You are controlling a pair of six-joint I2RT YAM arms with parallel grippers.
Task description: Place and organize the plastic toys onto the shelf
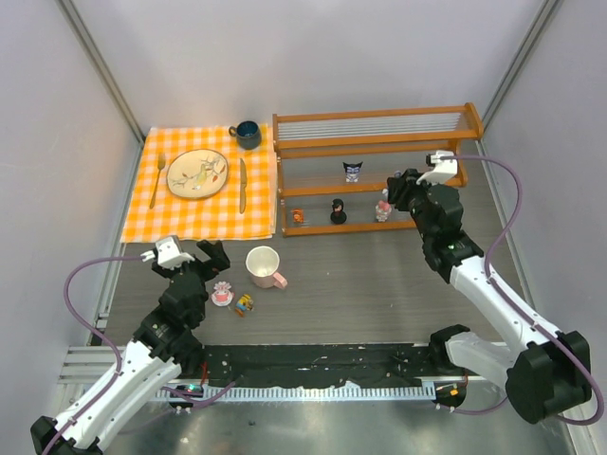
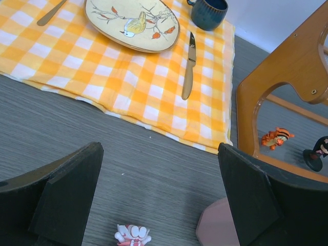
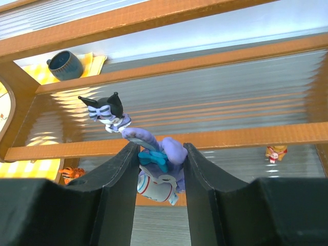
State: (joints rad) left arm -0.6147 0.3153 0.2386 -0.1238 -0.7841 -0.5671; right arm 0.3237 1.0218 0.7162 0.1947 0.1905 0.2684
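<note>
Two flat black pads (image 3: 119, 190) of right hand (image 3: 160, 148) pinch glossy purple figurine (image 3: 156, 177); left hand (image 2: 160, 169) spread.

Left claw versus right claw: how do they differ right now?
The left claw stands wide open and empty; the right claw is shut on a purple-blue toy. The left claw is over the table near a pink-white toy; the right claw is at the shelf. Both have black fingers.

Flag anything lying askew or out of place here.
The orange tiger toy at the left end of the shelf's lower tier looks tipped on its side, unlike the black toy standing beside it. A pink-white toy and a yellow toy lie loose on the table.
</note>
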